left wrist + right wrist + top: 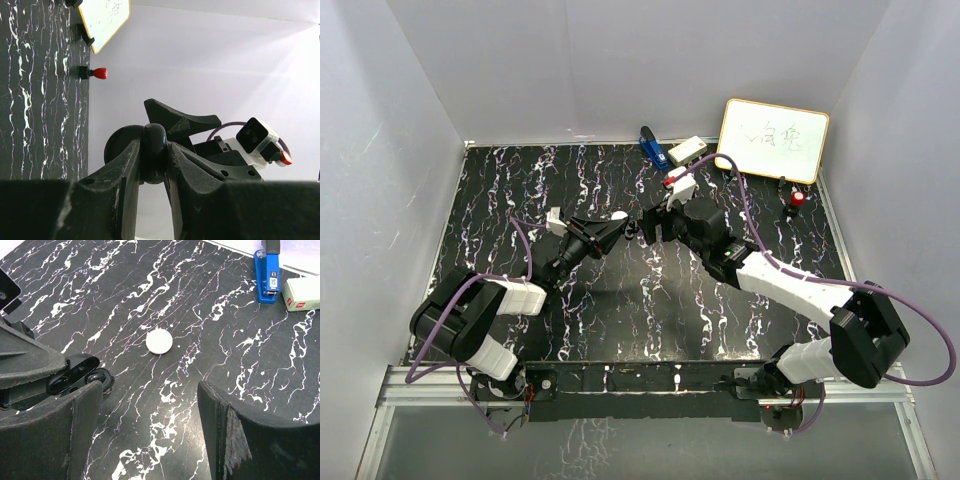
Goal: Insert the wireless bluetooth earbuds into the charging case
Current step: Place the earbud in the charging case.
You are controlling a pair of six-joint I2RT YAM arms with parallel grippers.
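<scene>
Both arms meet mid-bench (520,190), tips nearly nose to nose.

Left fingers (125,175) are clamped narrow on the charging case (154,150): black, glossy, with a rounded edge poking out above the tips. A round black part sits just behind it in the left wrist view; can't tell if it's a lid. The lower half of the case is buried between the fingers, and the bottom of that view is all finger bodies.

From the right wrist view the case is a dark elongated lump at the left edge, half covered by the left arm's hardware. It hangs clear of the bench. Top view doesn't help, black on black.

Right fingers (55,435) are spread wide with only bench showing through the gap. Both are cut off by the frame bottom. They sit just beside the case.

Earbuds: can't make them out in any view. The one small white thing nearby is a round white puck (159,341), flat on the bench near the case and apart from the right fingers.

Back edge:
- blue stapler (269,277) beside a white box (302,294), the box cropped by the frame
- whiteboard (775,140) propped in the far right corner, scribble illegible
- red-capped item (100,73) near the whiteboard
</scene>
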